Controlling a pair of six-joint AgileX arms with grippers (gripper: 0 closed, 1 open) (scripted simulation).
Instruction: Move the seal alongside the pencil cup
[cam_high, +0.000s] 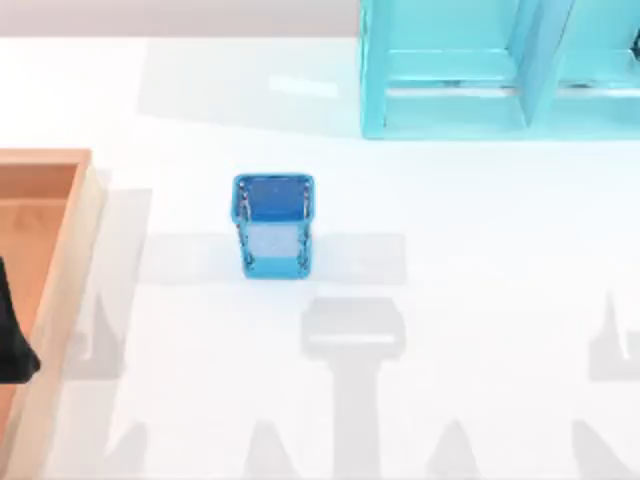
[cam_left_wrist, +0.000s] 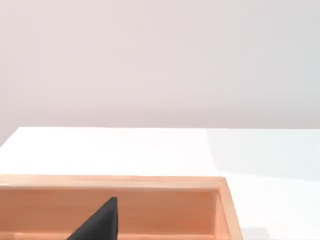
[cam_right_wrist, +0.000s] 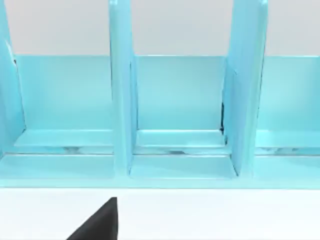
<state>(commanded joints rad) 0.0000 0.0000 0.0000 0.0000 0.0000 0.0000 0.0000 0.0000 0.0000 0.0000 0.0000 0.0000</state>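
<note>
The pencil cup (cam_high: 274, 225), blue with mesh-like walls and a thicker rim, stands upright on the white table left of centre. The seal is out of view. My left gripper (cam_high: 12, 340) is a dark shape at the table's left edge, over the wooden tray (cam_high: 70, 250). In the left wrist view its black tip (cam_left_wrist: 100, 222) hangs above the tray's floor (cam_left_wrist: 165, 210). My right gripper (cam_right_wrist: 100, 222) shows as a black tip above the white table, facing the light-blue shelf unit (cam_right_wrist: 180, 100).
The light-blue shelf unit (cam_high: 480, 70) with open compartments stands at the back right. The wooden tray runs along the left edge. Arm shadows fall on the table's front part (cam_high: 355, 340).
</note>
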